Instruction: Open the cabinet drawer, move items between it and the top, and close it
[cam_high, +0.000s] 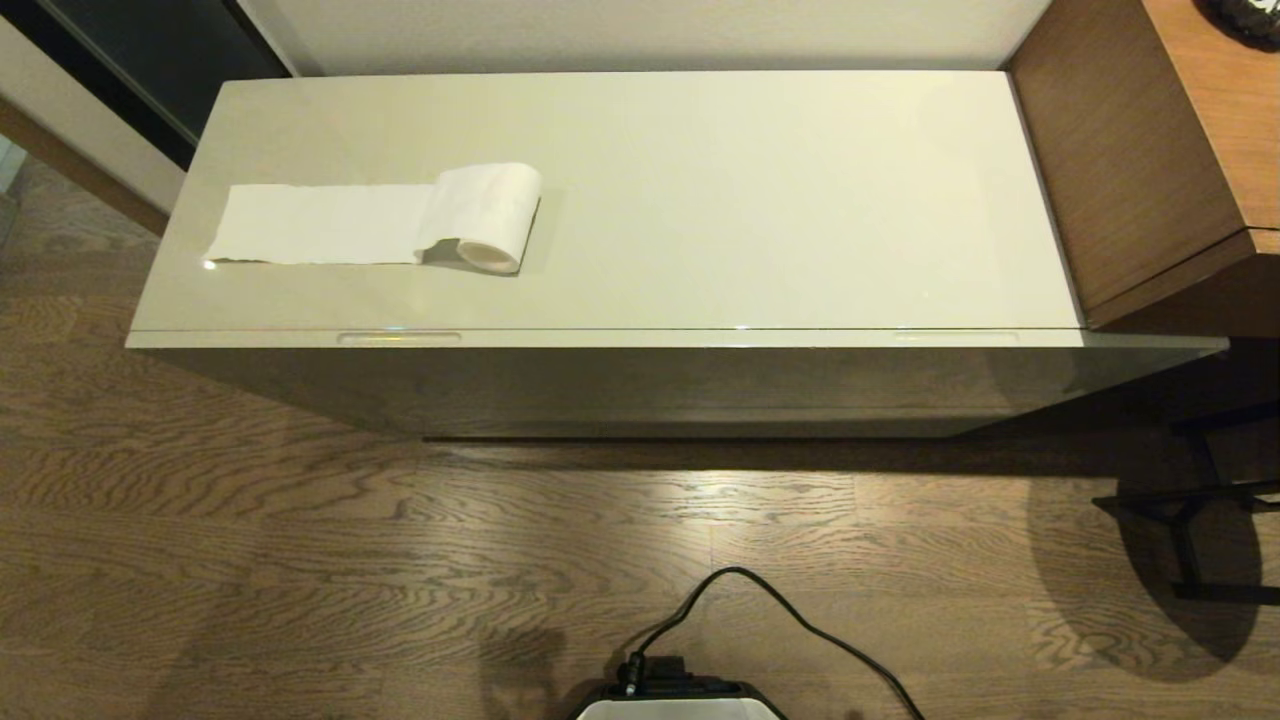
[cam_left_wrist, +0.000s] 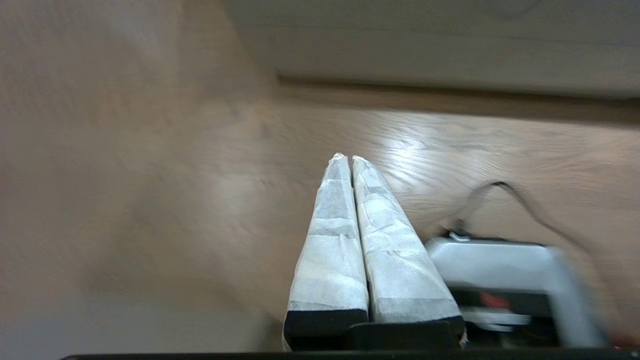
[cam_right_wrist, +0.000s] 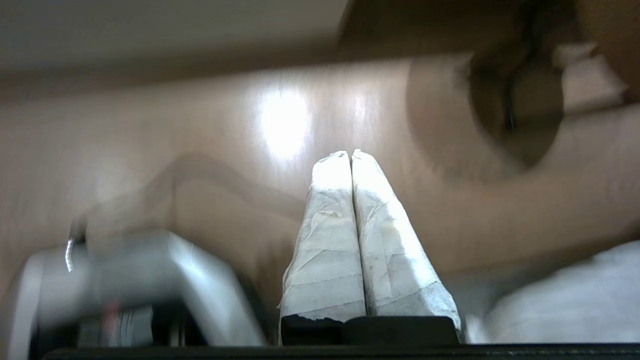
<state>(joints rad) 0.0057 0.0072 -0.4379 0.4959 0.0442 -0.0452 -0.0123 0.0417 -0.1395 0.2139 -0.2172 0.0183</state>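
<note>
A white toilet-paper roll lies on its side on the left half of the glossy cream top, its loose tail spread flat toward the left end. The cabinet drawer is shut, its front flush under the top's front edge. Slippers are out of view. Neither arm shows in the head view. My left gripper is shut and empty, low over the wooden floor, pointing toward the cabinet's base. My right gripper is likewise shut and empty above the floor.
A brown wood-grain desk butts against the cabinet's right end. A dark stand or chair base sits on the floor at the right. My base with its black cable is on the wooden floor before the cabinet.
</note>
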